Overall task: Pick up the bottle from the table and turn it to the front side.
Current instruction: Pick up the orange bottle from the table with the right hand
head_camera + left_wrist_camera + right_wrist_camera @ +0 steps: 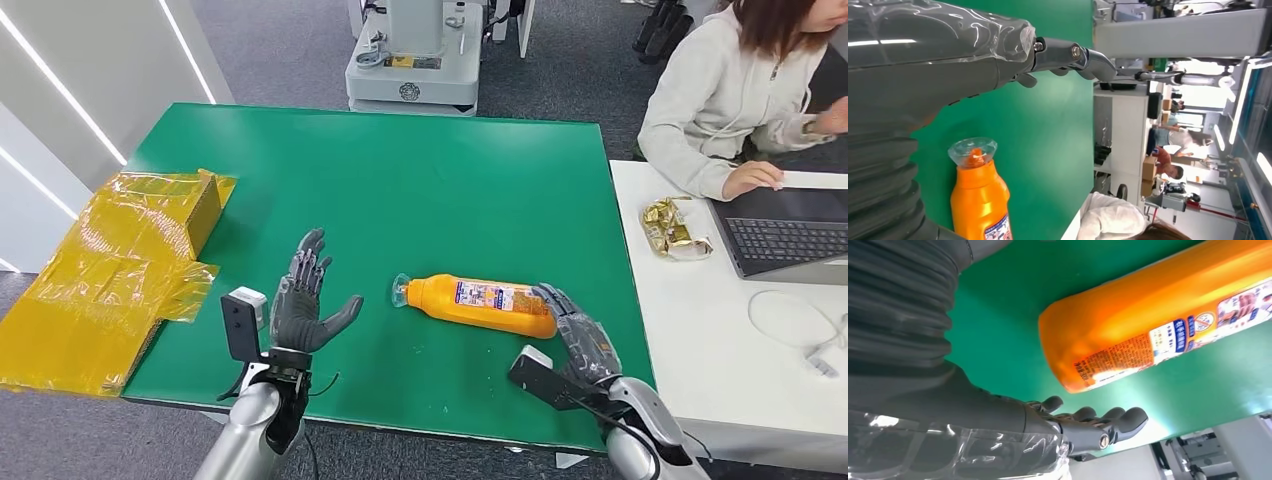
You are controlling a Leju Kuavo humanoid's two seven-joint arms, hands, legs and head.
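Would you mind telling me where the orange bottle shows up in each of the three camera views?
Head view: the orange bottle lies on its side, low and just right of centre, base by the right hand.
Left wrist view: cap and neck show at the bottom, left of centre.
Right wrist view: its base fills the upper right.
Shared landmark: the green table.

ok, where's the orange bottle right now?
Head view: the orange plastic bottle lies on its side on the green table, between the open left hand and right hand.
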